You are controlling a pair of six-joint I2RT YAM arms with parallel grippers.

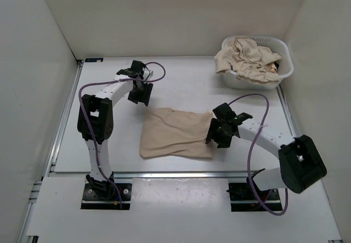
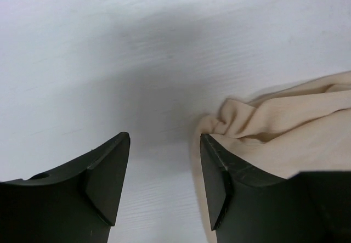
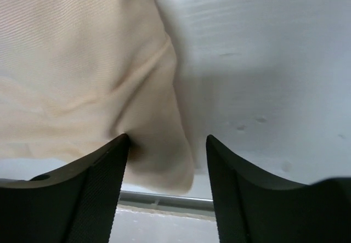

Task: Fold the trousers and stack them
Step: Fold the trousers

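- The left gripper (image 2: 163,150) has its jaws set well apart, with nothing between them: only bare white table (image 1: 181,84) shows in the gap.
- Its right-hand finger (image 2: 230,171) sits just beside a bunched corner of the trousers (image 1: 175,134). Whether it touches the cloth cannot be told.
- The right gripper (image 3: 167,150) is also spread wide and clamps nothing. A rounded corner of the cloth lies in the gap between its fingers, and the left finger (image 3: 93,182) meets the fabric's edge.
- The trousers lie in the middle of the table between the two arms, folded into a rough, flat rectangle. The light beige-tan cloth is mostly smooth, with a few soft creases and a puckered far corner near the left gripper.
- At the far right corner of the table stands a white laundry basket (image 1: 286,61), piled with crumpled beige garments (image 1: 247,59).
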